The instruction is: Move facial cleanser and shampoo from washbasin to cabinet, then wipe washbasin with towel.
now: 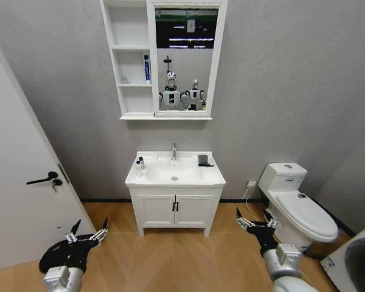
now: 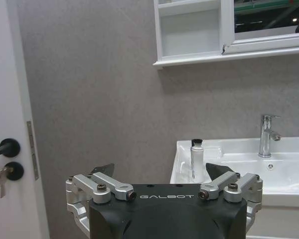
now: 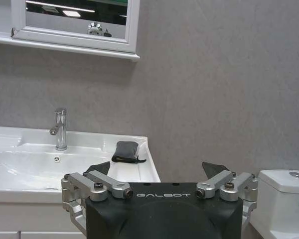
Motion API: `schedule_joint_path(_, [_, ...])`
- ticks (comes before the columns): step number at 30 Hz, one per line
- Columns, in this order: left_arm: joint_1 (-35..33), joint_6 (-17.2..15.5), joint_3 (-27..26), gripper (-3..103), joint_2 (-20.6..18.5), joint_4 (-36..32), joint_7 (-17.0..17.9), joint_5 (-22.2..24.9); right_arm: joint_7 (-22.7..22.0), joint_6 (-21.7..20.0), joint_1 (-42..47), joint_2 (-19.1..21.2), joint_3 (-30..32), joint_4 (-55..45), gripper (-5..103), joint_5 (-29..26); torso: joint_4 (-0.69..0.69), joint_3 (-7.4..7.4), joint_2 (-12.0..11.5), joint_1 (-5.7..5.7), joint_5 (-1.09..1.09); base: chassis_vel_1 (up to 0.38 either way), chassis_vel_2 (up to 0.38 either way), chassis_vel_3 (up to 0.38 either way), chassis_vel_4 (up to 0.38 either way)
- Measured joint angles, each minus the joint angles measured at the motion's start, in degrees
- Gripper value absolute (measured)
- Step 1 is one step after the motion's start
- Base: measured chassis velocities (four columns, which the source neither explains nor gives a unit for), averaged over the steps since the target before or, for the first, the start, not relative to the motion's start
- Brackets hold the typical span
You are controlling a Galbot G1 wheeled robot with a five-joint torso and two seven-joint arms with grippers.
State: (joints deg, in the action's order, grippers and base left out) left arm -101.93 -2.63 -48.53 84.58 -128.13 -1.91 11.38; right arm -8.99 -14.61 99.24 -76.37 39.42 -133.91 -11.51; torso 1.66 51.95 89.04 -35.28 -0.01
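Head view gives me the washbasin [image 1: 174, 173] dead ahead, a white rectangular sink on a white two-door vanity [image 1: 175, 210], chrome faucet [image 1: 174, 150] at the middle of its back edge. To the left of the faucet, on the basin's rim, stands a small white bottle with a dark cap [image 1: 141, 162], with another pale item just beside it that I cannot make out. To the right of the faucet, on the rim's back corner, lies the towel [image 1: 204, 160], a small dark folded cloth. Above the faucet hangs the cabinet [image 1: 131, 58], narrow open white shelves joined to a white-framed mirror [image 1: 185, 59]; a slim blue-and-white tube [image 1: 146, 68] stands upright on one of its middle shelves. The mirror reflects the robot.

Nothing stands between me and the basin but bare wood-pattern floor [image 1: 176, 258]. Right of the basin sits a white toilet [image 1: 298, 207]; left of it a white door with a black lever handle [image 1: 42, 179] and a key in the lock. The wall behind is grey and textured.

My left gripper [image 1: 87, 233] is held up above the height of the basin top, left of the vanity, fingers spread wide and holding nothing. My right gripper [image 1: 254, 220] is held up at a like height to the vanity's right, just in front of the toilet, fingers likewise spread and empty. From the left wrist I see the bottle [image 2: 197, 160] upright on the basin's near corner; from the right wrist, the towel [image 3: 125, 151] flat on the rim.
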Motion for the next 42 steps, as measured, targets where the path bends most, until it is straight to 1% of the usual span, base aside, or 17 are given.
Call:
schedule_joint_path(2, [0.2, 0.0, 0.0, 100, 0.0, 0.0, 0.0, 0.0, 0.0, 0.0, -0.1, 0.1, -0.1, 0.1, 100, 0.0, -0.01, 0.01, 0.0, -0.02, 0.04, -0.363, 0.376, 0.359, -0.351])
schedule_joint_path(5, [0.4, 0.0, 0.1, 100, 0.1, 0.1, 0.1, 0.0, 0.0, 0.1, -0.2, 0.2, -0.2, 0.1, 100, 0.1, 0.0, -0.02, 0.0, 0.03, -0.03, -0.373, 0.358, 0.367, -0.353])
schedule_joint_path(6, [0.7, 0.0, 0.4, 100, 0.2, 0.1, 0.4, -0.1, 0.0, 0.3, -0.3, 0.2, -0.2, 0.3, 100, 0.1, -0.03, 0.01, 0.0, -0.02, 0.07, -0.332, 0.349, 0.351, -0.351])
schedule_joint_path(7, [0.7, 0.0, 0.4, 100, 0.2, 0.1, 0.4, -0.1, 0.0, 0.3, -0.3, 0.2, -0.2, 0.3, 100, 0.1, -0.03, 0.01, 0.0, -0.02, 0.07, -0.332, 0.349, 0.351, -0.351])
schedule_joint_path(9, [0.9, -0.1, 0.8, 100, 0.3, 0.2, 0.6, -0.4, -0.1, 0.7, -0.5, 0.3, -0.1, 0.8, 100, 0.3, 0.0, -0.03, 0.0, 0.04, -0.04, -0.343, 0.339, 0.345, -0.342])
schedule_joint_path(12, [1.0, -0.1, 1.3, 100, 0.5, 0.2, 0.9, -0.8, -0.3, 1.5, -0.6, 0.3, -0.1, 1.3, 100, 0.3, -0.03, 0.02, 0.0, -0.07, 0.03, -0.305, 0.318, 0.289, -0.299])
schedule_joint_path(14, [1.0, -0.1, 1.4, 100, 0.5, 0.2, 1.1, -0.9, -0.4, 1.6, -0.6, 0.3, -0.1, 1.4, 100, 0.3, -0.02, 0.02, 0.0, -0.07, -0.01, -0.274, 0.282, 0.232, -0.256])
schedule_joint_path(17, [1.2, -0.1, 2.2, 100, 0.5, 0.2, 2.1, -1.3, -0.4, 1.8, -0.8, 0.4, -0.1, 1.6, 100, 0.2, -0.03, 0.01, 0.0, -0.04, 0.03, -0.184, 0.177, 0.088, -0.078])
schedule_joint_path(21, [1.1, -0.1, 3.4, 100, 0.6, 0.0, 2.7, -2.2, -0.6, 1.5, -1.9, 1.3, 0.1, 1.7, 100, -0.9, 0.03, -0.01, 0.0, 0.02, 0.01, -0.074, 0.045, 0.011, -0.01])
schedule_joint_path(27, [1.5, -0.2, 4.6, 100, -0.1, -0.6, 3.6, -2.8, -0.7, 0.7, -3.8, 2.6, 0.5, 2.0, 100, -2.2, -0.02, -0.03, 0.0, 0.1, 0.01, 0.091, -0.031, -0.05, 0.034])
schedule_joint_path(31, [3.3, -1.4, 5.5, 100, -1.7, 0.7, 4.2, -2.7, -0.8, 0.5, -4.9, 3.2, 0.7, 3.1, 100, -3.1, -0.01, -0.03, 0.0, 0.09, 0.01, 0.032, -0.03, -0.022, 0.023])
schedule_joint_path(32, [4.4, -1.6, 5.8, 100, -3.2, 1.8, 4.5, -2.5, -0.8, 0.4, -5.7, 3.5, 0.7, 3.8, 100, -3.6, 0.0, -0.01, 0.0, 0.06, 0.01, -0.051, 0.002, -0.02, 0.021])
schedule_joint_path(33, [4.4, -1.6, 5.8, 100, -3.2, 1.8, 4.5, -2.5, -0.8, 0.4, -5.7, 3.5, 0.7, 3.8, 100, -3.6, 0.0, -0.01, 0.0, 0.06, 0.01, -0.051, 0.002, -0.02, 0.021])
schedule_joint_path(34, [6.1, -1.6, 6.3, 100, -4.9, 3.8, 5.1, -1.5, -0.8, 0.4, -6.9, 3.8, 0.7, 5.2, 100, -3.9, 0.0, 0.0, 0.0, 0.02, 0.01, 0.0, 0.0, 0.0, 0.0])
schedule_joint_path(36, [7.1, -1.0, 6.6, 100, -5.3, 5.1, 5.6, -1.3, -0.8, 0.4, -7.7, 4.0, 0.7, 5.7, 100, -4.2, -0.01, 0.0, 0.0, 0.01, 0.02, 0.0, 0.0, 0.0, 0.0])
schedule_joint_path(38, [10.6, 1.1, 7.4, 100, -5.9, 8.8, 6.7, -1.3, -1.0, -0.3, -9.8, 4.8, 0.7, 7.0, 100, -6.0, -0.01, 0.0, 0.0, 0.0, 0.0, 0.0, 0.0, 0.0, 0.0])
schedule_joint_path(42, [13.2, 1.1, 8.6, 100, -5.7, 11.2, 7.3, -1.2, -1.4, -1.3, -11.9, 6.1, 0.6, 8.3, 100, -8.2, 0.0, 0.0, 0.0, 0.01, 0.01, 0.0, 0.0, 0.0, 0.0])
